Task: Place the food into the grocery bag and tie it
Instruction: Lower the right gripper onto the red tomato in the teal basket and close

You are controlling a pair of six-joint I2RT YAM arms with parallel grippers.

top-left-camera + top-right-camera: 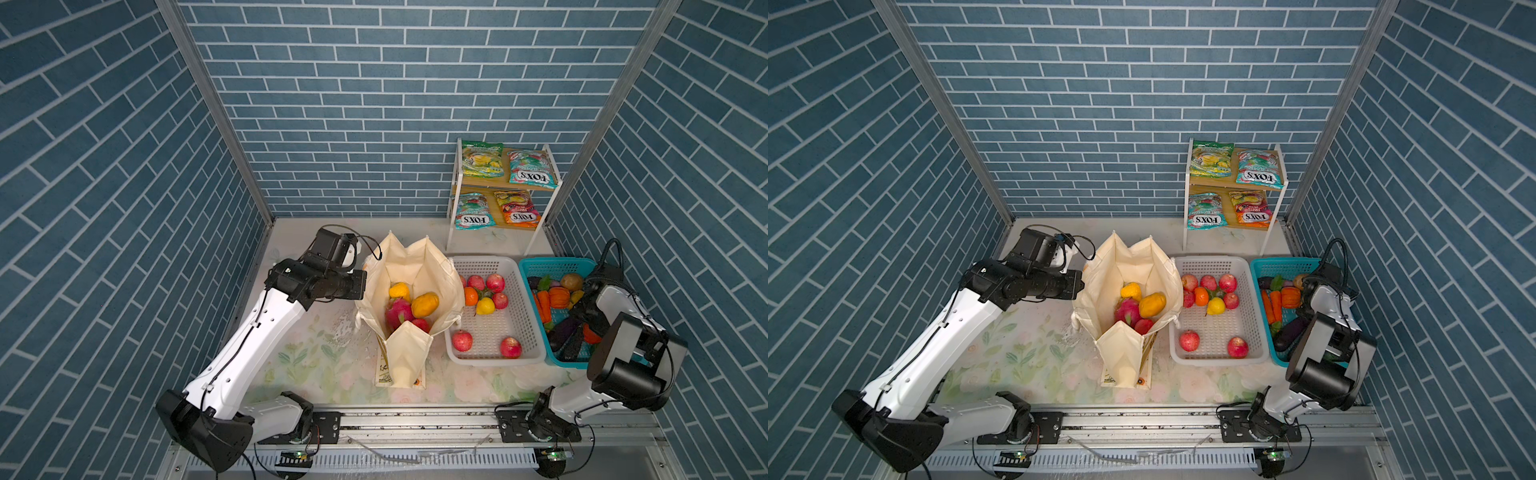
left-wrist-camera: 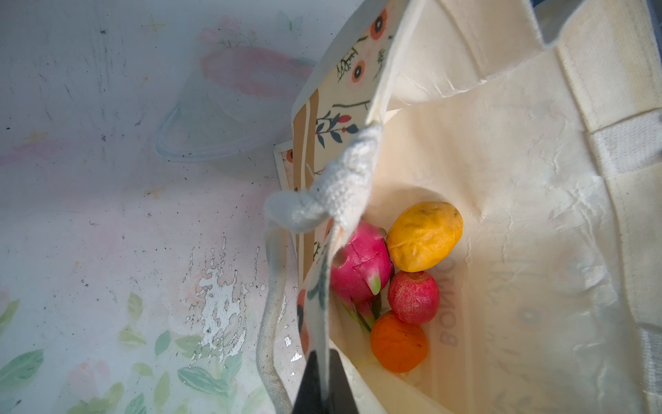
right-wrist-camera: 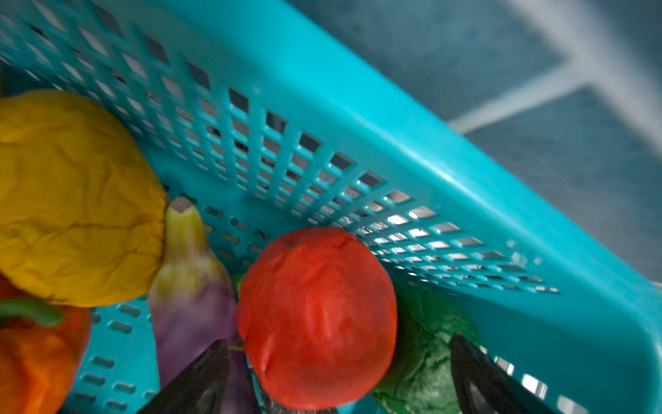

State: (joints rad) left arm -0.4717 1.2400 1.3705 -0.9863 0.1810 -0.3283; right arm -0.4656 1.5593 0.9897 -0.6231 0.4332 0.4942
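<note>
We saw a cream bag (image 2: pixel 501 161) printed with orange flowers, dark blue sprigs and tan stripes. We found a pink dragon fruit (image 2: pixel 361 265) with green tips, a yellow fruit (image 2: pixel 424 234), a red apple (image 2: pixel 413 297) and a deep orange fruit (image 2: pixel 397 342). We noted one white basket (image 1: pixel 486 332), one teal basket (image 1: pixel 557 266), blue brick-patterned walls (image 1: pixel 374 104) and a pale floral table (image 1: pixel 311 357).

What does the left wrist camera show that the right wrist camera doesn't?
Left wrist only: the left gripper shut on the rim of the grocery bag, with a dragon fruit, yellow fruit, red apple and orange inside. Right wrist only: the open right gripper straddling a red tomato in the teal basket. Shared: no object; each shows only its own gripper.
</note>
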